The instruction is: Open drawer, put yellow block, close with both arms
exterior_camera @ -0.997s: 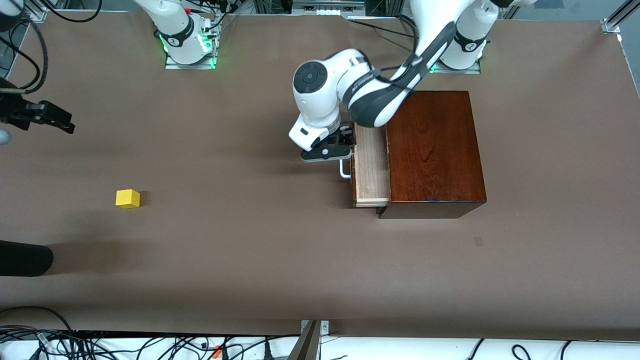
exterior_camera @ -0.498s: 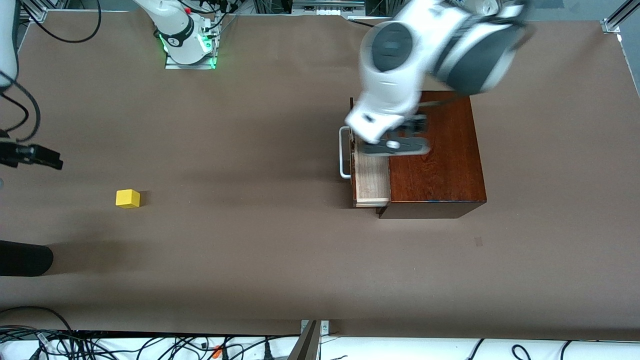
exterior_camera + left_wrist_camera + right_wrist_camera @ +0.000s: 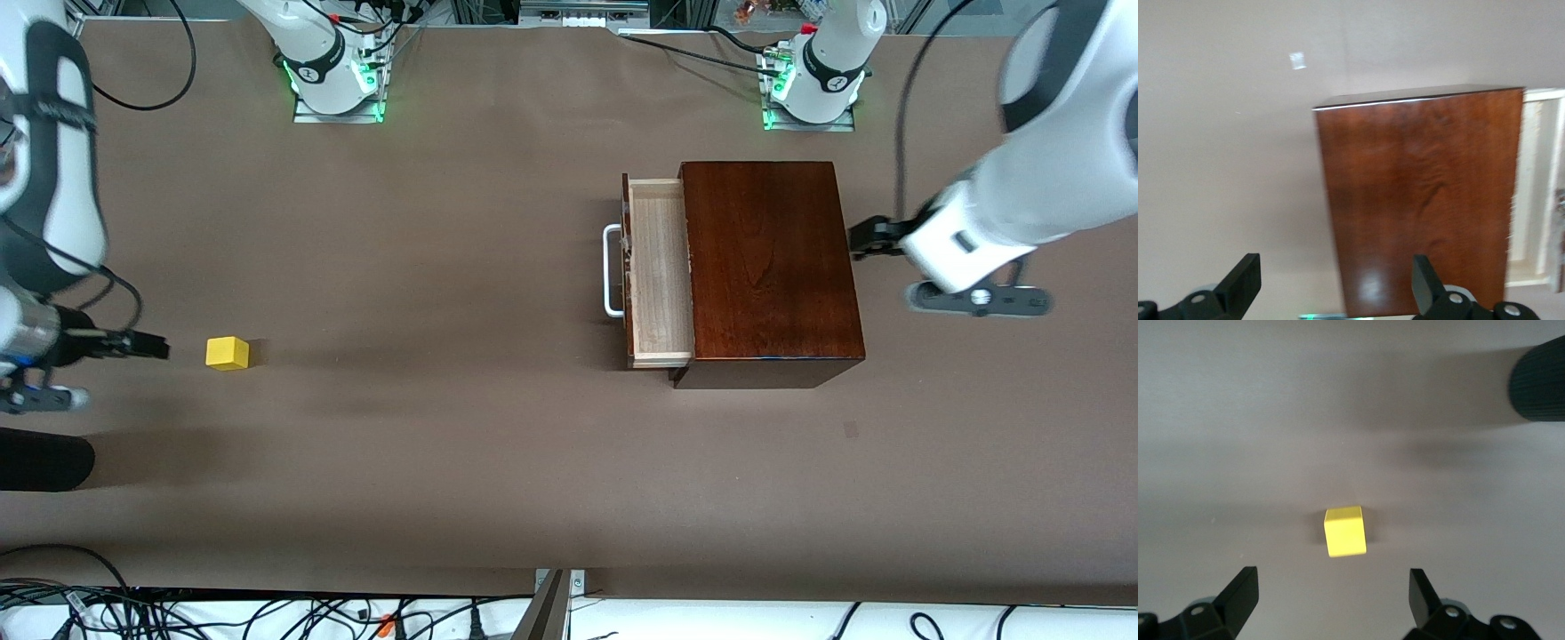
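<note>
The drawer (image 3: pixel 660 271) stands open for the yellow block (image 3: pixel 228 353), right gripper (image 3: pixel 1331 603) poised above with fingers spread, while the left gripper (image 3: pixel 1335 293), fingers likewise released, hangs clear beside the wooden box (image 3: pixel 769 267).

A brown table (image 3: pixel 444 462) fills the scene; tangled cables (image 3: pixel 222 613) lie along its edge nearest the front camera.

Bright yellow block (image 3: pixel 228 353), glossy reddish-brown box (image 3: pixel 769 267), pale wood drawer (image 3: pixel 660 271) with white handle (image 3: pixel 610 270).
</note>
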